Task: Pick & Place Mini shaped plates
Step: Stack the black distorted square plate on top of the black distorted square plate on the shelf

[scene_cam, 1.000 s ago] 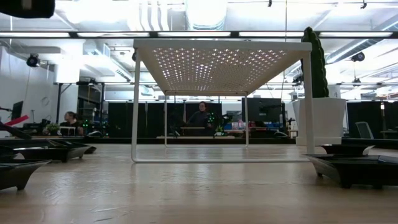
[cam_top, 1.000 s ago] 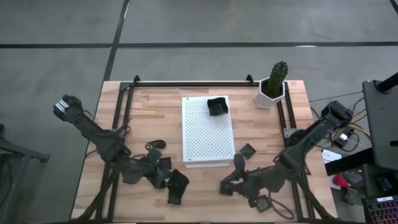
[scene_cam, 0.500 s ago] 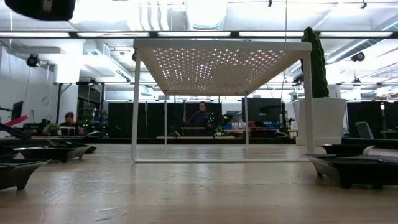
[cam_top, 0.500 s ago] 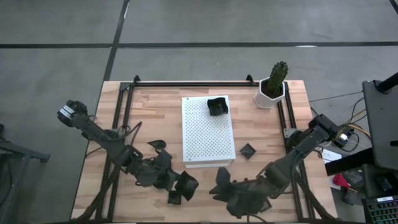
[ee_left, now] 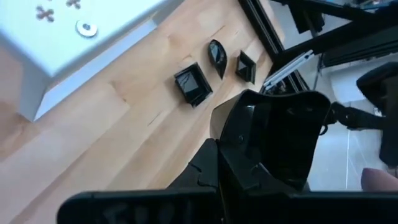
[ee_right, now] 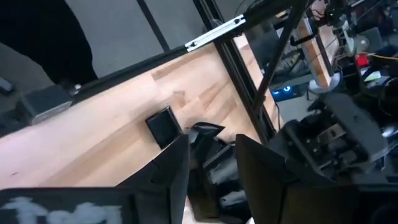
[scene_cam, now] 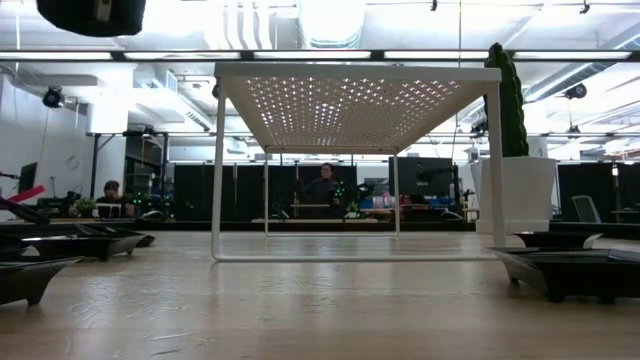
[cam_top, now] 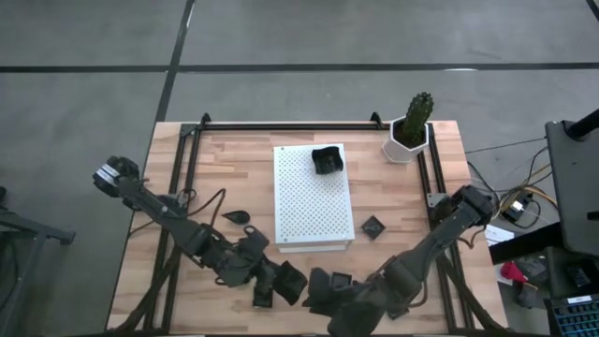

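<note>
Two pincers hang well above the table near the front edge of the tabletop: the left pincer is closed tight on a dark mini plate, and the right pincer, right beside it, is partly open and holds nothing. Farther back, one mini plate rests on the white board, and a cactus stands straight up in its white pot. A leaf-shaped plate lies on the wood beyond the left pincer, its long side running across the tabletop.

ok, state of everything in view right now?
left hand: shut on held plate
right hand: open, near front of table
board plate: resting atop white board
square plate: flat on table, right of white board
leaf plate: flat on table, left of white board
cactus pot: upright, far right corner
</note>
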Motion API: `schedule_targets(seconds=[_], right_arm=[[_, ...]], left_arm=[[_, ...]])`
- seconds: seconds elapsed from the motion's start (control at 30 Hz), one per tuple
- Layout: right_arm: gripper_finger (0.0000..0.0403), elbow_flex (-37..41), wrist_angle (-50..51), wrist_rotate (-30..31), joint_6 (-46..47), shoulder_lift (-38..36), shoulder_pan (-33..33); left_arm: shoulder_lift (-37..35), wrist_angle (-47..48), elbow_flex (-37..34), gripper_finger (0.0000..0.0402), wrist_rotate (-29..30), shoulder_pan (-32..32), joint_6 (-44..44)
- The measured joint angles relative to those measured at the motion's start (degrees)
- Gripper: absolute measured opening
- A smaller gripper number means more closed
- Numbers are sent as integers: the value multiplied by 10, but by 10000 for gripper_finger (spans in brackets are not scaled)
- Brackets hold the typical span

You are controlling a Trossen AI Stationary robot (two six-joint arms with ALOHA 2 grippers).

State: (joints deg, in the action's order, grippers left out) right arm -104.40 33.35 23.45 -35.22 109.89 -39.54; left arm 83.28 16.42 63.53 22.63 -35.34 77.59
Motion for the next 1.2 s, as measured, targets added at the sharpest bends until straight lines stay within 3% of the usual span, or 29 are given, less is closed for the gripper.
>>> schedule_targets(seconds=[0.37,1.2], right_arm=[[123,-68,69,-16,-14,56,19],[80,-69,128,-16,40,53,39]], left_arm=[[2,0,22,0,11,9,-28],[7,18,22,0,8,11,-28]])
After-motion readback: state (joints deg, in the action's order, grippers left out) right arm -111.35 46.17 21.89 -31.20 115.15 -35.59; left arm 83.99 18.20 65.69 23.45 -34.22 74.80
